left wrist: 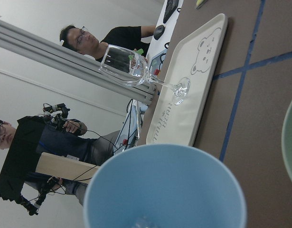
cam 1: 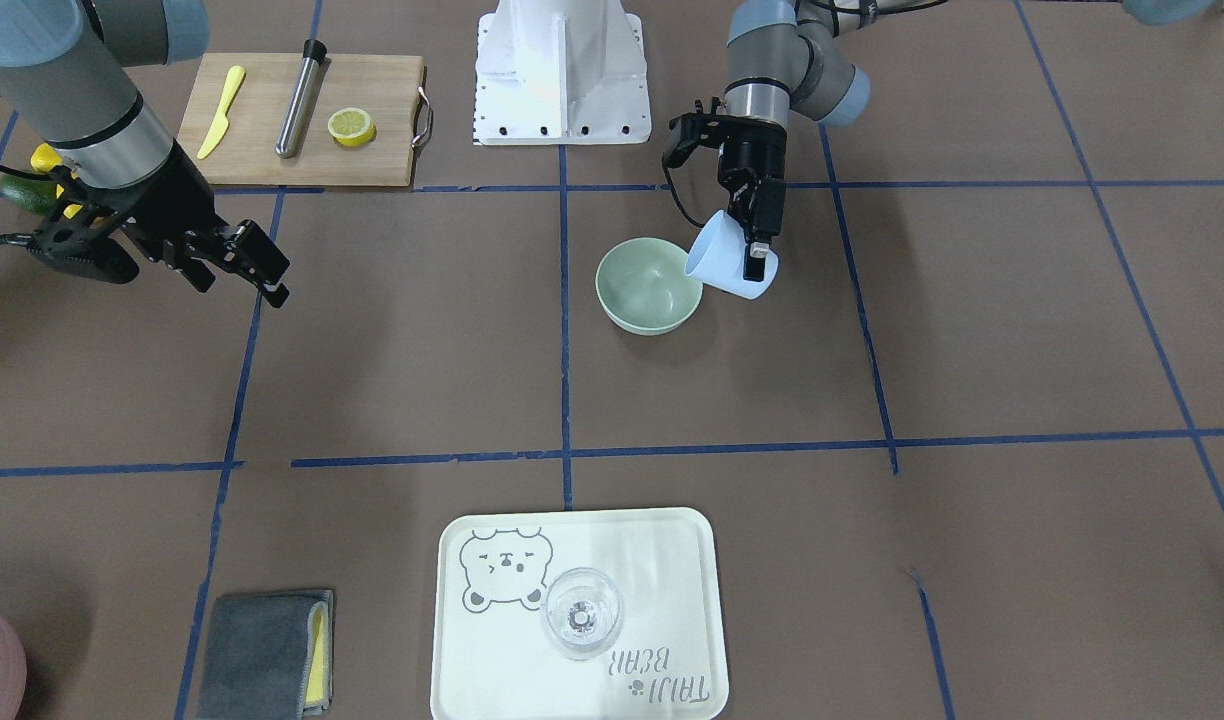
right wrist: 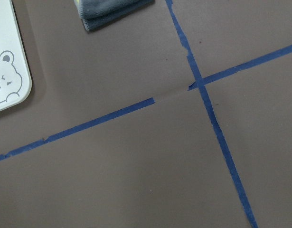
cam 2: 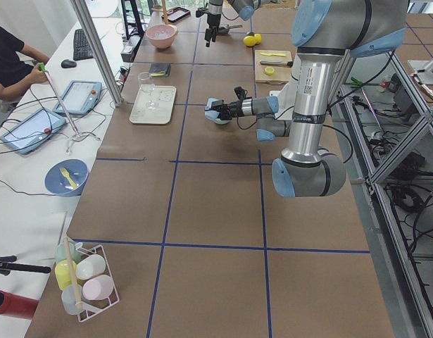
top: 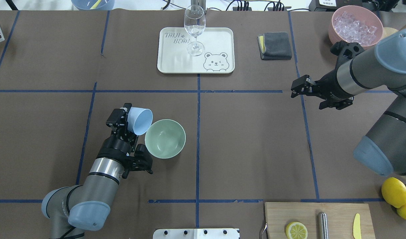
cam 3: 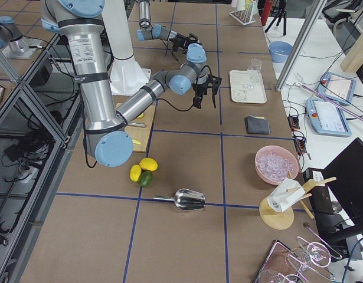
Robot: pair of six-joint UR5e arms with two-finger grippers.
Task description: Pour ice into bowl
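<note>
The pale sage-green bowl [top: 165,138] [cam 1: 649,285] stands left of the table's middle. My left gripper [top: 125,121] [cam 1: 760,252] is shut on a light blue cup [top: 140,121] [cam 1: 729,262], tilted with its mouth over the bowl's rim. In the left wrist view, a small glassy piece of ice [left wrist: 143,222] shows low inside the cup [left wrist: 164,190]. I cannot tell whether any ice lies in the bowl. My right gripper [top: 304,98] [cam 1: 242,285] hangs open and empty above the table, far from the bowl.
A pink container of ice cubes [top: 357,23] sits at the far right, with a folded grey cloth [top: 274,45] nearby. A wine glass [top: 194,30] stands on a bear tray [top: 219,39]. A cutting board [top: 335,209] and lemons [top: 393,192] lie near the robot.
</note>
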